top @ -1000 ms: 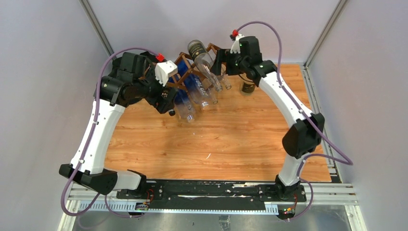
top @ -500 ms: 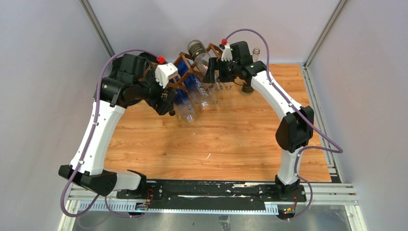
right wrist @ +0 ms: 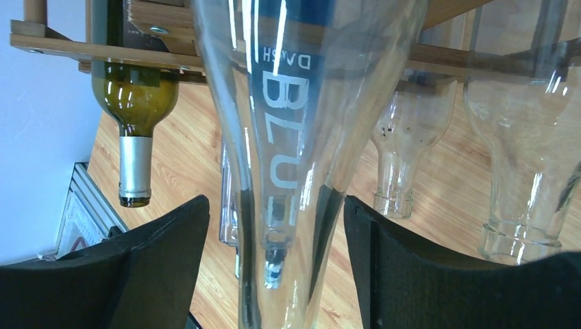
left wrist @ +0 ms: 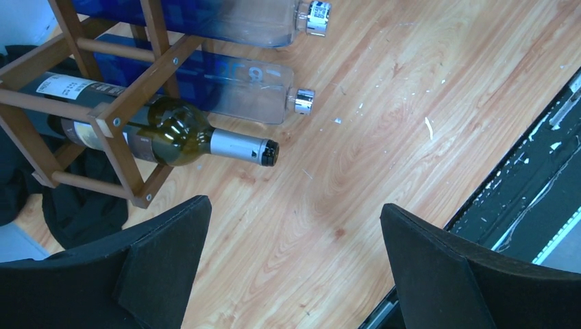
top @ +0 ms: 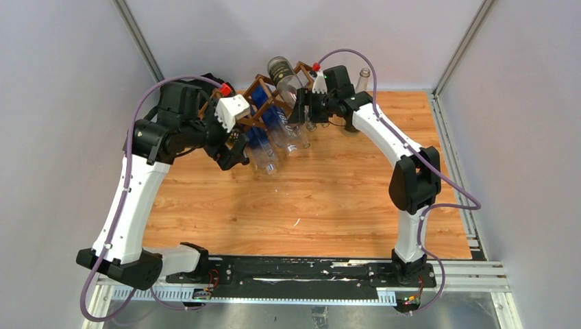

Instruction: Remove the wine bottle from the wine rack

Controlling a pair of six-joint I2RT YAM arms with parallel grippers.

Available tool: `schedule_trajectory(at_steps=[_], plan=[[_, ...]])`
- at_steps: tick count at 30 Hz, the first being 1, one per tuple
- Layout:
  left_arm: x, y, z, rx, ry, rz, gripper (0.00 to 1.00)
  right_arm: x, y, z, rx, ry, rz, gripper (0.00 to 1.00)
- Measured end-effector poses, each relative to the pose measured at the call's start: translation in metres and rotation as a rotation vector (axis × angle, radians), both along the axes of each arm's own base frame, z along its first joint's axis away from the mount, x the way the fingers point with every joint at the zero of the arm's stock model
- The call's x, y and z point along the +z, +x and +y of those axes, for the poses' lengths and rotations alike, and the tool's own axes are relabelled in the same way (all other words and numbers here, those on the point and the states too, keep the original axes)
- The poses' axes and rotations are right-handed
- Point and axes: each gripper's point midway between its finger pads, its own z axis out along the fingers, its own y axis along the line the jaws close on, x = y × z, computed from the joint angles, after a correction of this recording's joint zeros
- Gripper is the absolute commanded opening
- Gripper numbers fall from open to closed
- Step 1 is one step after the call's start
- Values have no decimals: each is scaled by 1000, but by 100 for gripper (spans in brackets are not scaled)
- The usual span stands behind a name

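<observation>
The wine rack (top: 257, 89), a brown wooden lattice, stands at the table's far edge with several bottles lying in it, necks pointing toward me. A clear, tall, tapering wine bottle (top: 291, 89) lies highest. My right gripper (top: 301, 110) straddles its neck (right wrist: 288, 137); the fingers (right wrist: 171, 247) stand close on both sides, with a gap showing at the left one. A dark green wine bottle (left wrist: 171, 130) with a silver foil neck lies in the rack's lowest cell (left wrist: 120, 103). My left gripper (left wrist: 294, 205) hangs wide open and empty over bare wood just in front of it.
Two blue bottles (left wrist: 233, 89) lie beside the green one. Other clear bottle necks (right wrist: 404, 137) hang right of the straddled bottle. A black cloth (left wrist: 82, 212) lies under the rack's end. A tall clear bottle (top: 364, 74) stands at the back right.
My right gripper has moved left onto the clear bottle's neck and its jaws have narrowed. My left arm has drawn back a little to the left, jaws still wide.
</observation>
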Motion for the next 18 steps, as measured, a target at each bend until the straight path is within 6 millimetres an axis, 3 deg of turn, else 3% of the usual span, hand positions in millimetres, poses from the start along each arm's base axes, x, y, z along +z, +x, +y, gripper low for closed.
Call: schedule_trajectory(at_steps=[8, 14, 18], plan=[[-5, -4, 2, -13, 12, -1, 100, -12, 2, 4, 14, 0, 26, 71], [-6, -6, 3, -19, 17, -6, 100, -10, 3, 8, 19, 22, 36, 86], [-6, -7, 3, -22, 19, -8, 100, -3, 5, 9, 18, 51, 41, 88]])
